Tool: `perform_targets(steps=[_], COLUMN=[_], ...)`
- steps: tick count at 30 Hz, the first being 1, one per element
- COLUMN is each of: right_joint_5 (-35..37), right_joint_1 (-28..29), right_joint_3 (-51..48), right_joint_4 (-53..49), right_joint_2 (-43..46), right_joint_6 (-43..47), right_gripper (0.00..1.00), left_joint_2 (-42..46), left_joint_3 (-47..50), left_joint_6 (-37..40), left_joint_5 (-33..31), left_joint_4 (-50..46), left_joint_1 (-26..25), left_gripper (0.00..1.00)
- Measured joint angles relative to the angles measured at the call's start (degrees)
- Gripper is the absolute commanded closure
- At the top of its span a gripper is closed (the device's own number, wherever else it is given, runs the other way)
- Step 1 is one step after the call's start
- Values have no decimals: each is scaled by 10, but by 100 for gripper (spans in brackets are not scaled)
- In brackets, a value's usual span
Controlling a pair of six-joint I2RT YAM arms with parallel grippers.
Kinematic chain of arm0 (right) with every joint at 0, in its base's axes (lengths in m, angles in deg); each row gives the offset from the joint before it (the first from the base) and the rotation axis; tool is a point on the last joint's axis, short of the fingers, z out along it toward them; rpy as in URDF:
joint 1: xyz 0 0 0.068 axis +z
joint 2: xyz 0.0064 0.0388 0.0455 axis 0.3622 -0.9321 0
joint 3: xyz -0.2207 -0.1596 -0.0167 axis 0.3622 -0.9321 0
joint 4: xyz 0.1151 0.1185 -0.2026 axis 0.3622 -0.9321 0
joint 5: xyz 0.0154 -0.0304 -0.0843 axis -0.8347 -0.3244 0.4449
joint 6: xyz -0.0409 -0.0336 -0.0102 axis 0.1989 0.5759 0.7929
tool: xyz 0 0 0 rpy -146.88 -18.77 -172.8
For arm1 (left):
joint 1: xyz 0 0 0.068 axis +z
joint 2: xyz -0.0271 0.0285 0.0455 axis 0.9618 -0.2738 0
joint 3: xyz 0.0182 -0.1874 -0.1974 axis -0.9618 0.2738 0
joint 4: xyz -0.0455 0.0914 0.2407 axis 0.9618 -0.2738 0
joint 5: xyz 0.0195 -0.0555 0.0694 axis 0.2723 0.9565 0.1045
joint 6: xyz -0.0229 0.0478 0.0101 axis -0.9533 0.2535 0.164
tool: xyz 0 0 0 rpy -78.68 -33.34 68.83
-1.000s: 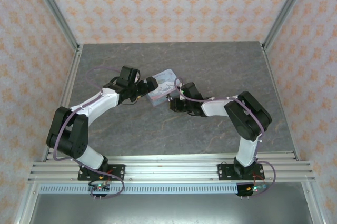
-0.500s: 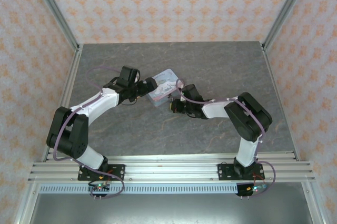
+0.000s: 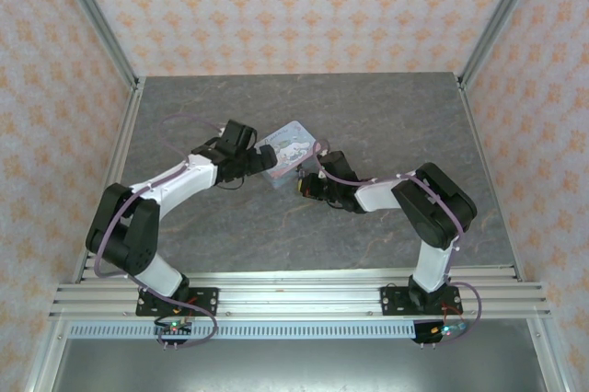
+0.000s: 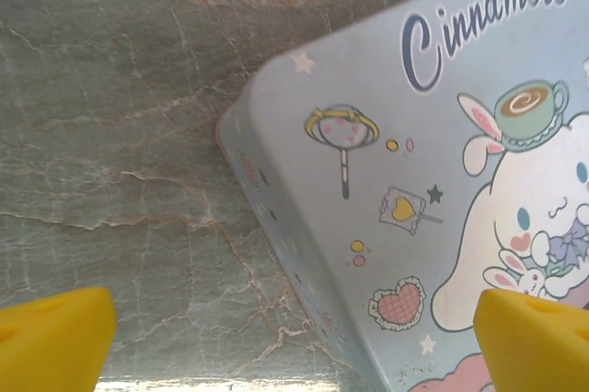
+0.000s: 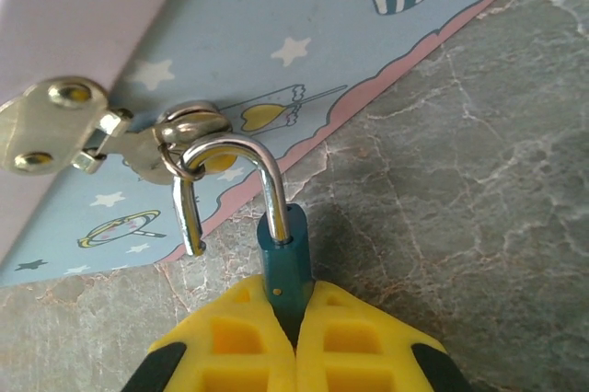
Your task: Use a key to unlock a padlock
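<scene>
Tightly, right fingers (image 5: 239, 337) pinch padlock (image 5: 285, 259); shackle (image 5: 241, 148) hooked through tin hasp (image 5: 55, 125).

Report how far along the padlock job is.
Done, it seems: one leg of the shackle hangs free of the padlock body, so it looks unlocked. In hand: the right gripper is shut on the padlock; the left gripper stands open astride the tin corner. To do: the shackle is hooked through the hasp ring, so unhooking may remain.

padlock (image 5: 285, 247) w/ shiny metal shackle, tin box (image 4: 442, 162) smooth glossy print, tabletop (image 5: 479, 134) matt marbled stone-look
</scene>
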Motion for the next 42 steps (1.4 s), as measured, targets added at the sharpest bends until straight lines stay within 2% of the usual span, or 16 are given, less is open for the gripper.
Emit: perform_targets(steps=[10,29,42], right_joint_5=[7,17,40], right_joint_1=[0,0,0], right_joint_3=[-7,-23,-24], right_joint_4=[17,115,144], right_joint_2=[2,-9,-26], right_joint_6=[-34,-154,-178], right_gripper=[100,100,100], left_joint_2=[-17,-19,-19], left_joint_3=[0,17,27], left_joint_6=[1,-9,-16], left_joint_5=[-51,-62,-59], left_joint_4=[-9,31,52], left_joint_1=[-24,-35,-35], left_gripper=[0,0,0])
